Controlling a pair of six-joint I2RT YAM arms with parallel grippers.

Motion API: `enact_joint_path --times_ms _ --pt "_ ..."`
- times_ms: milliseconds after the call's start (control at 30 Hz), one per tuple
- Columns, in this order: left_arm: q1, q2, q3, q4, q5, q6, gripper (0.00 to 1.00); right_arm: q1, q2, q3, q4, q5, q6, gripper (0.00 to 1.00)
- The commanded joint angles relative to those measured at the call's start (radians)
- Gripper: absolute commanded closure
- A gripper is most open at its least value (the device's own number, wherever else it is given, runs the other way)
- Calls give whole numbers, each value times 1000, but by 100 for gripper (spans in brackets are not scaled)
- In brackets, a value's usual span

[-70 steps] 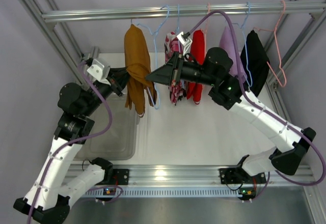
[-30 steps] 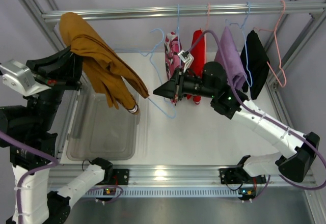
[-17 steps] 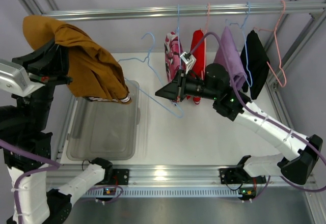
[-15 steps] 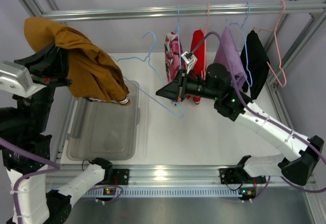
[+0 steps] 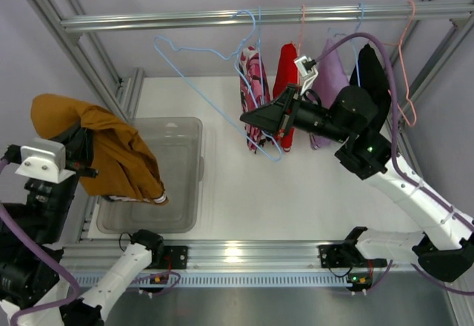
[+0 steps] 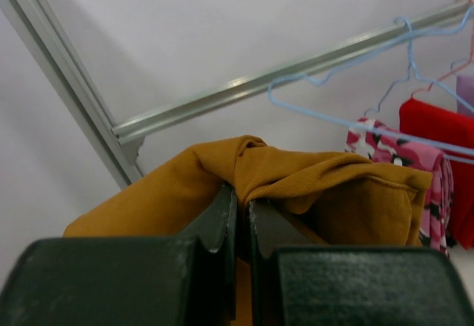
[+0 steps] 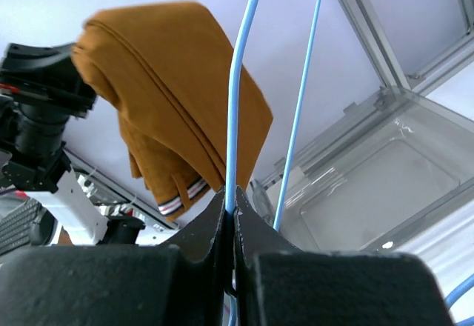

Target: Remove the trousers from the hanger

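Since the last frame the left arm has risen toward the near-left corner. The mustard-brown cloth trousers (image 5: pixel 111 155) are clamped in the closed left gripper (image 6: pixel 242 196) and hang over the left part of the clear plastic bin (image 5: pixel 194 164). They are free of the thin light-blue wire hanger (image 7: pixel 232 133), which the right gripper (image 7: pixel 231 201) pinches shut by its wire, now moved level.

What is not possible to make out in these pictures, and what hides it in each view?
1. Fingertips of the left gripper, top view: buried under the trousers.
2. Hook of the hanger, right wrist view: cut off by the top edge.
3. Whether that hook sits on the rail, top view: the wire is too thin to tell.
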Motion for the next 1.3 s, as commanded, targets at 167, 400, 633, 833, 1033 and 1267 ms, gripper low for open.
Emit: enact_joint_path --times_ms 167,400,633,833,1033,1267 --pt "4 -99 -261 -33 0 5 100 -12 -61 31 -66 89 -38 100" --pt "4 -39 -583 110 -96 13 100 -17 -60 68 -96 105 -47 100" --pt "8 220 -762 283 -164 33 100 -43 -75 80 -131 114 -70 100" --pt "149 359 -843 375 -131 -10 100 -49 -84 67 -174 149 -74 100" --pt "464 387 -855 314 283 -98 76 -47 -58 71 -180 152 -44 100" --pt "513 84 -790 342 701 -203 1 -46 -18 132 -249 241 -20 100"
